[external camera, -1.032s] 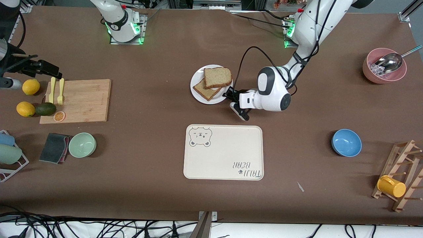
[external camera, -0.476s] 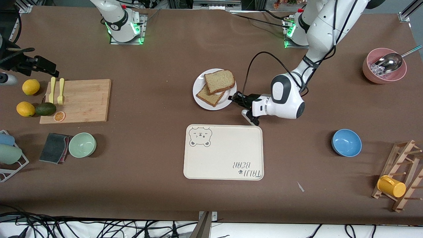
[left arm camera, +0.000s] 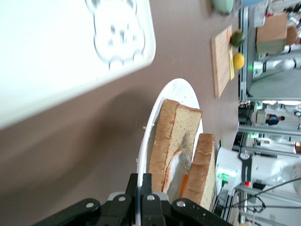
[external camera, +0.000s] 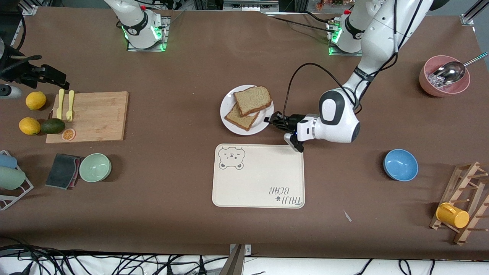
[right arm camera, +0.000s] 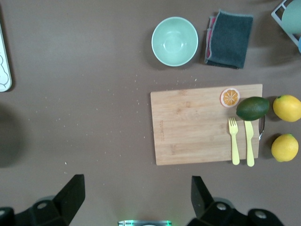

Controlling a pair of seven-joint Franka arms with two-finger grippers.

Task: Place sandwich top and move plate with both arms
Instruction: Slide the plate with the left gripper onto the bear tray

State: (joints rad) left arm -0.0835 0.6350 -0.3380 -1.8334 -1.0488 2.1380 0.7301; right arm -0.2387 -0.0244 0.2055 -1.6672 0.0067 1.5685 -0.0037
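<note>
On the plate (external camera: 246,109), mid-table between the arm bases and the tray (external camera: 258,176), the sandwich top (external camera: 252,100) lies skewed over the egg slice (external camera: 240,116), so placing looks done. My left gripper (external camera: 276,119) has its jaws clenched on the plate's rim at the left arm's end, already carrying it. The tray reads "TAIJI BEAR". My right gripper (right arm camera: 136,197) waits above the cutting board (external camera: 88,116), jaws released.
</note>
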